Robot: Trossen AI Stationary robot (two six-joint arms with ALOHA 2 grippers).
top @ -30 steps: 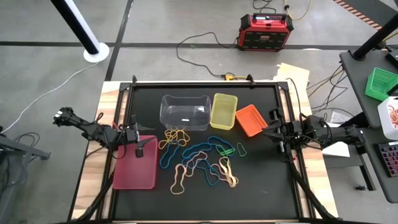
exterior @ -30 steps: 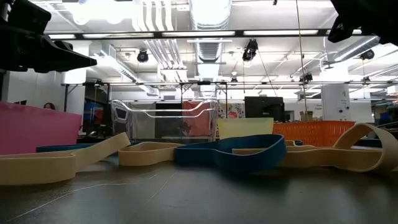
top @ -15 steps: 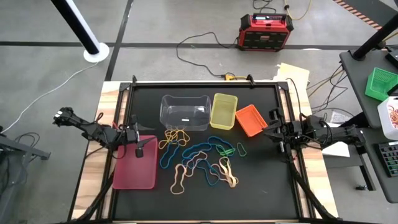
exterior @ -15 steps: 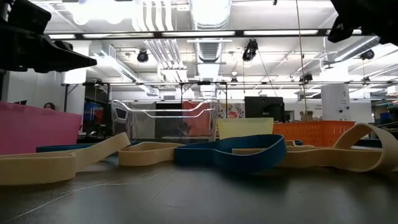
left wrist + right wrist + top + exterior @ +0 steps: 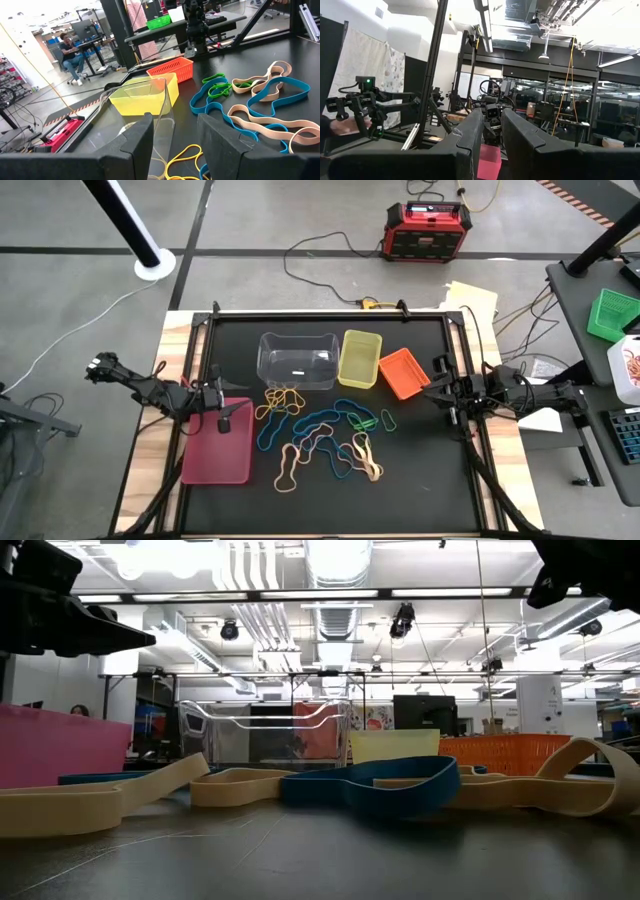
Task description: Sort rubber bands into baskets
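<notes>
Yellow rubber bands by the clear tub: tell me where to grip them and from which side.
Grip the yellow rubber bands from straight above, at an outer loop facing the left gripper. They lie flat and tangled in front of the clear tub, so a side approach likely slides under nothing.

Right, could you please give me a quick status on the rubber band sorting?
Left gripper open, empty, over pink tray. Right gripper open, empty, beside orange bin. Rubber bands all loose on table. Nothing in the way.

Across the frame's middle, tan rubber bands (image 5: 90, 802) flank a blue band (image 5: 395, 783); pink tray (image 5: 60, 748), clear tub (image 5: 265, 735), yellow bin (image 5: 395, 746) and orange bin (image 5: 500, 748) stand behind.
</notes>
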